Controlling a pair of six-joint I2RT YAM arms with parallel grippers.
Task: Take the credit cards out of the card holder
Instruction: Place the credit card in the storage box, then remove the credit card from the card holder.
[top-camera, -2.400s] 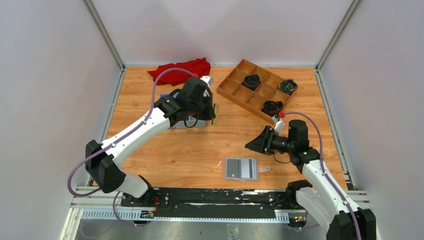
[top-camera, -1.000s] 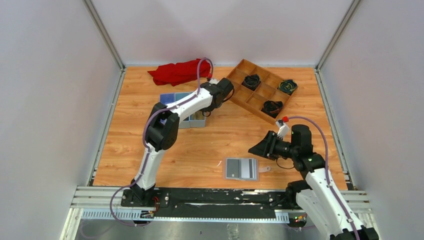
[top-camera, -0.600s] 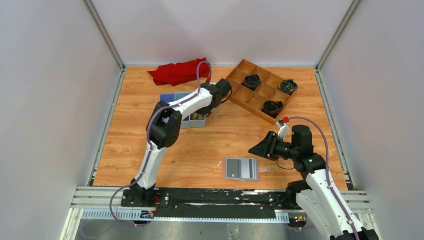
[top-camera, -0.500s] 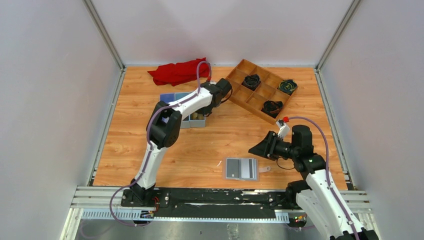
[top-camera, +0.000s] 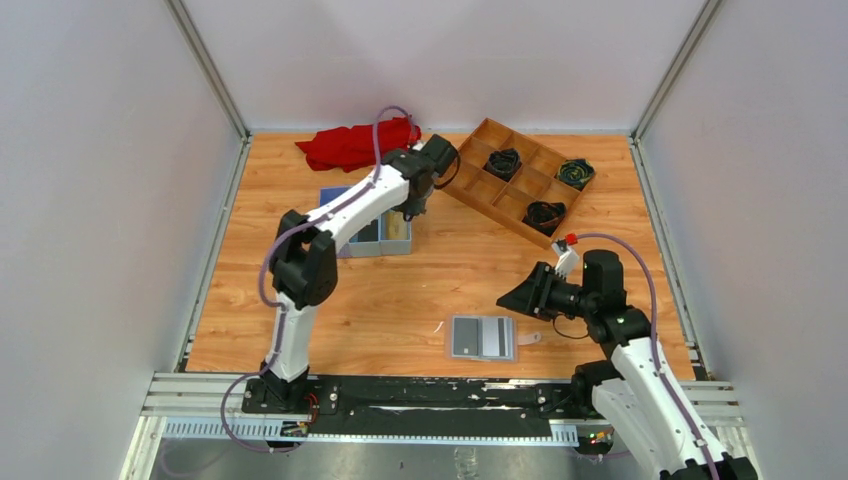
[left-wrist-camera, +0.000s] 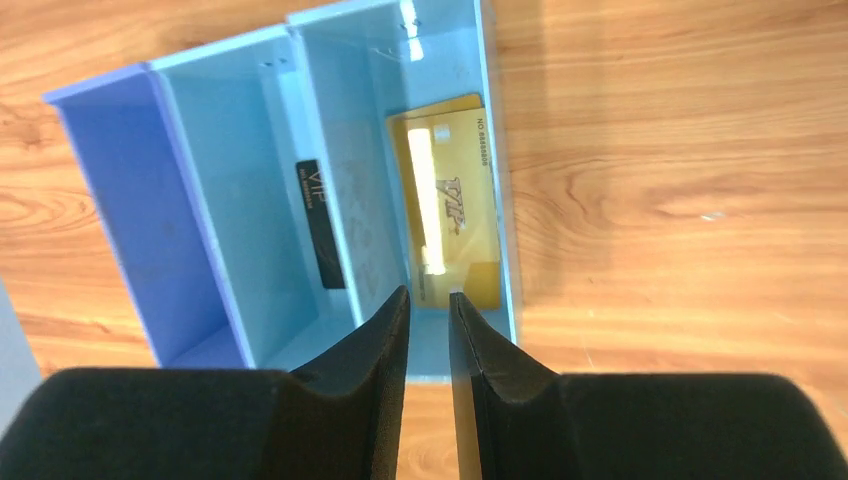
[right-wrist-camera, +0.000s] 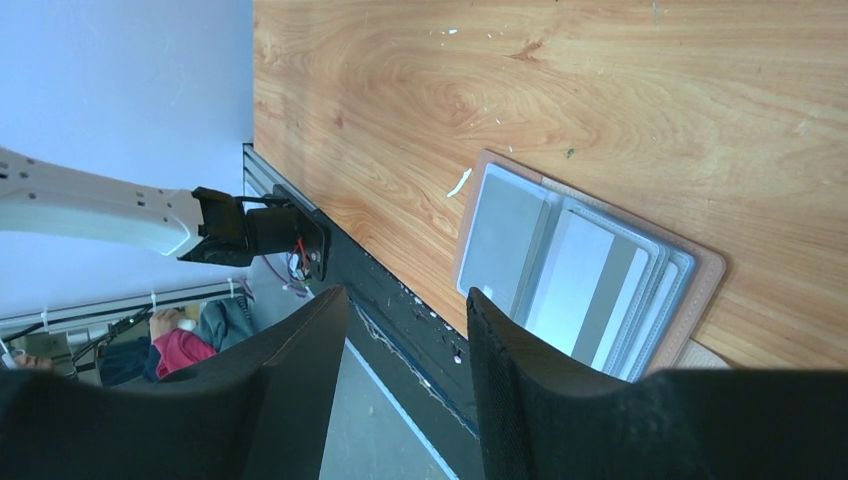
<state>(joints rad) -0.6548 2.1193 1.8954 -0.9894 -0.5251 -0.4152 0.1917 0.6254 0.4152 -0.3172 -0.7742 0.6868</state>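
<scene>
The card holder (top-camera: 482, 337) lies open and flat near the table's front edge; its tan rim shows in the right wrist view (right-wrist-camera: 706, 283). A pale card with a grey stripe (right-wrist-camera: 585, 285) sits in its right panel. The gold-tan card (left-wrist-camera: 445, 200) lies in the right compartment of a blue tray (left-wrist-camera: 120, 200), and the black card (left-wrist-camera: 320, 223) leans in the middle one. My left gripper (left-wrist-camera: 428, 295) hangs above the tray's right side, jaws slightly apart and empty. My right gripper (right-wrist-camera: 405, 295) is open and empty, hovering just behind and to the right of the holder.
A wooden grid tray (top-camera: 462, 150) with black coiled items stands at the back right. A red cloth (top-camera: 360, 143) lies at the back. The blue tray (top-camera: 333, 193) sits left of centre. A small tan tab (top-camera: 529, 339) lies right of the holder.
The left arm has swung round over the blue tray and its gripper has come down; the gold-tan card now shows in the right compartment. The right arm has stayed still for the last second.
</scene>
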